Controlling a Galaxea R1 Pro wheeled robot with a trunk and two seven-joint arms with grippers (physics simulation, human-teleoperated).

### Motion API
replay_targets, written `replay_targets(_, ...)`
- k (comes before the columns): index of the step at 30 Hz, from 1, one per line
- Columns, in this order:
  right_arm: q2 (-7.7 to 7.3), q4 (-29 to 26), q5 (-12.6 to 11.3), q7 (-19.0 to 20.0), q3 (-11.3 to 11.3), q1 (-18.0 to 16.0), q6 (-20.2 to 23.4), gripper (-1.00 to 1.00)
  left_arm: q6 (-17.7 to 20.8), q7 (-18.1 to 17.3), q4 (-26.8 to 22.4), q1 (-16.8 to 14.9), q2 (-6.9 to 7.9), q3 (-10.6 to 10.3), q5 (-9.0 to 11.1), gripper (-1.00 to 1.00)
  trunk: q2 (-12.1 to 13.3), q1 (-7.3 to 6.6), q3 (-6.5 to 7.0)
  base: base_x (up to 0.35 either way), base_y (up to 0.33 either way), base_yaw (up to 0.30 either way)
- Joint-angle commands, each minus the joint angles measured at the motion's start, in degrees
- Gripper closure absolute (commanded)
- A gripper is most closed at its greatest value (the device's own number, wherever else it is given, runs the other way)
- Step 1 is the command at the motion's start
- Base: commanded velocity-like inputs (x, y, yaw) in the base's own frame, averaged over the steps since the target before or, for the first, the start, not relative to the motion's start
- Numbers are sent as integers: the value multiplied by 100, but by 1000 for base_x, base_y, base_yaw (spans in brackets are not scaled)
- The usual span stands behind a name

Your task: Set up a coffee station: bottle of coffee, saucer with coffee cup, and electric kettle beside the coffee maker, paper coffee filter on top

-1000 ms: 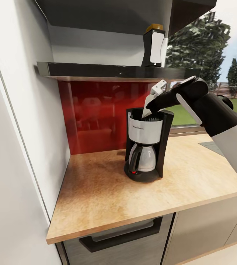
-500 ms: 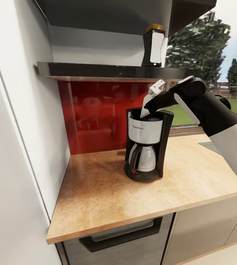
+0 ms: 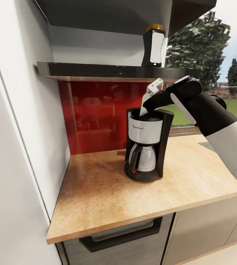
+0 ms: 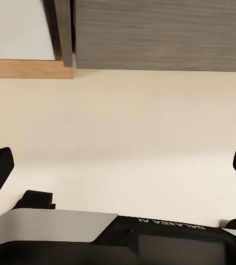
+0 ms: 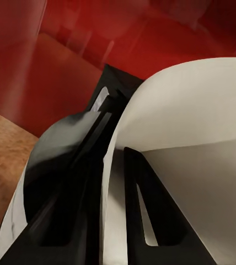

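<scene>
The black and silver coffee maker (image 3: 145, 147) stands on the light-wood countertop (image 3: 96, 191) in front of the red backsplash. My right gripper (image 3: 149, 106) is shut on the white paper coffee filter (image 3: 150, 95), held tilted, its lower tip reaching the machine's open top. In the right wrist view the filter (image 5: 195, 138) sits clamped between the dark fingers (image 5: 151, 210), with the coffee maker (image 5: 68, 160) just beyond. The bottle of coffee (image 3: 153, 44), yellow-capped, stands on the shelf (image 3: 96, 70) above. My left gripper (image 4: 118, 165) is open over pale floor.
A white wall panel (image 3: 15, 147) borders the countertop on the left. A window with trees (image 3: 206, 44) lies behind the right arm. Below the worktop is a grey drawer with a dark handle (image 3: 122, 235). The left wrist view shows a grey cabinet front (image 4: 162, 33).
My right gripper has carried the filter slightly leftward, bringing its lower tip over the coffee maker's top opening. Nothing else has moved.
</scene>
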Motion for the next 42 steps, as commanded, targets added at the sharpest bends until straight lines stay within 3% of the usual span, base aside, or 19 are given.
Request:
replay_targets(1, -4, -4, -18, -8, 12, -12, 19, 100, -1, -37, -8, 3, -2, 13, 55, -100, -4, 0, -6, 0, 0, 0)
replay_targets(39, 79, 167, -9, -22, 3, -68, 46, 100, -1, -37, -8, 3, -2, 13, 55, -100, -4, 0, -6, 0, 0, 0)
replay_targets(42, 157, 255, -8, -22, 9, -68, 46, 100, -1, -37, -8, 2, -1, 11, 55, -100, -4, 0, -6, 0, 0, 0)
